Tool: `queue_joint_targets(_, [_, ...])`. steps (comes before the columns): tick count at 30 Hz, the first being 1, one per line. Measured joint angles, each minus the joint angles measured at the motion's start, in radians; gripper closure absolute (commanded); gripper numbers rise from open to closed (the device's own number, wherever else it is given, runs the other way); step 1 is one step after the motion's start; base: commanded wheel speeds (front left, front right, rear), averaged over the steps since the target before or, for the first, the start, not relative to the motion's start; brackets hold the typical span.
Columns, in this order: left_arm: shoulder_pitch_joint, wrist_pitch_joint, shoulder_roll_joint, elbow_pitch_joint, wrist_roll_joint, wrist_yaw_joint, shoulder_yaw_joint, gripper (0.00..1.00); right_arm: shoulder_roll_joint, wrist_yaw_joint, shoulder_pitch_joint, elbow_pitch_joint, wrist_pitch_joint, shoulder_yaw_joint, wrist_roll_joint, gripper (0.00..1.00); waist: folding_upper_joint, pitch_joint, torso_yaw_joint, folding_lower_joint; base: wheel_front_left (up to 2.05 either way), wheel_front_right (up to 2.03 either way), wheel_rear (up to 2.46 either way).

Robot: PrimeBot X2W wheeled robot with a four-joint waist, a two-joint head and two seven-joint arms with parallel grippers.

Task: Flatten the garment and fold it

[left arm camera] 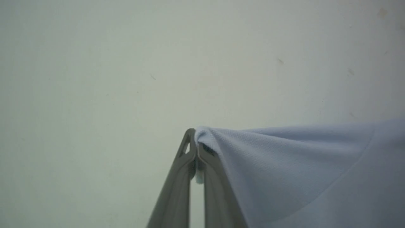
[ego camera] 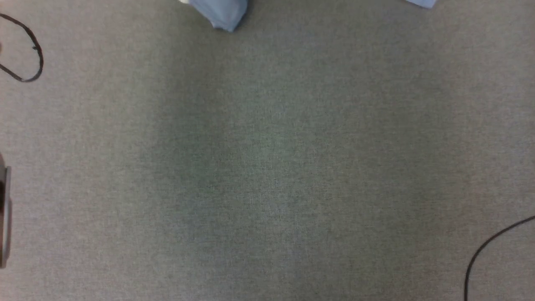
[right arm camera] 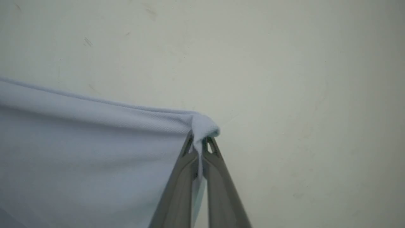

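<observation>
The garment is a light blue knit shirt. In the left wrist view my left gripper (left arm camera: 196,148) is shut on a corner of the garment (left arm camera: 300,171), whose cloth stretches off to the right. In the right wrist view my right gripper (right arm camera: 198,144) is shut on another corner of the garment (right arm camera: 88,152), with the cloth spreading to the left. Both corners are pinched between the grey fingertips, in front of a pale wall. In the head view, two bits of the garment (ego camera: 223,14) hang into the top edge above the grey carpet, one near the middle and one at the upper right.
Grey carpet (ego camera: 267,167) spreads across the head view. A black cable loop (ego camera: 29,50) lies at the upper left and another black cable (ego camera: 489,246) curves in at the lower right. A dark object (ego camera: 5,217) sits at the left edge.
</observation>
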Motion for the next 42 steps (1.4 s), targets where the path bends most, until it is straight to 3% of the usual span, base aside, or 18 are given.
queue_joint_targets(8, [0.047, -0.036, -0.03, 0.113, -0.04, -0.021, 0.012, 1.0, 0.046, 0.0, 0.01, 0.122, -0.045, 0.095, 0.06, 1.0, 0.0, 0.093, 0.003, -0.0001, 0.0, 0.0, 0.0])
queue_joint_targets(14, [0.173, -0.063, -0.052, 0.159, -0.103, -0.053, 0.056, 1.0, 0.072, 0.0, 0.122, 0.164, -0.062, 0.178, 0.139, 1.0, 0.0, 0.085, 0.011, -0.0003, 0.0, 0.0, 0.0])
queue_joint_targets(18, [0.314, -0.071, -0.065, 0.146, -0.149, -0.062, 0.102, 1.0, 0.068, 0.0, 0.26, 0.145, -0.067, 0.248, 0.199, 1.0, 0.0, 0.041, 0.015, -0.0004, 0.0, 0.0, 0.0])
queue_joint_targets(24, [0.656, -0.072, -0.054, -0.035, -0.174, -0.055, 0.197, 1.0, 0.02, 0.0, 0.539, -0.011, -0.083, 0.349, 0.312, 1.0, 0.0, -0.057, 0.026, -0.0006, 0.0, 0.0, 0.0])
queue_joint_targets(33, [1.233, -0.046, -0.024, -0.387, -0.172, 0.047, 0.232, 1.0, -0.072, 0.0, 0.969, -0.26, -0.116, 0.312, 0.38, 1.0, 0.0, -0.22, 0.036, -0.0008, 0.0, 0.0, 0.0])
queue_joint_targets(42, [1.713, 0.124, 0.03, -0.876, -0.19, 0.235, 0.243, 1.0, -0.068, 0.001, 1.425, -0.546, -0.033, 0.027, 0.29, 1.0, 0.0, -0.353, 0.046, -0.0007, 0.0, 0.0, 0.0])
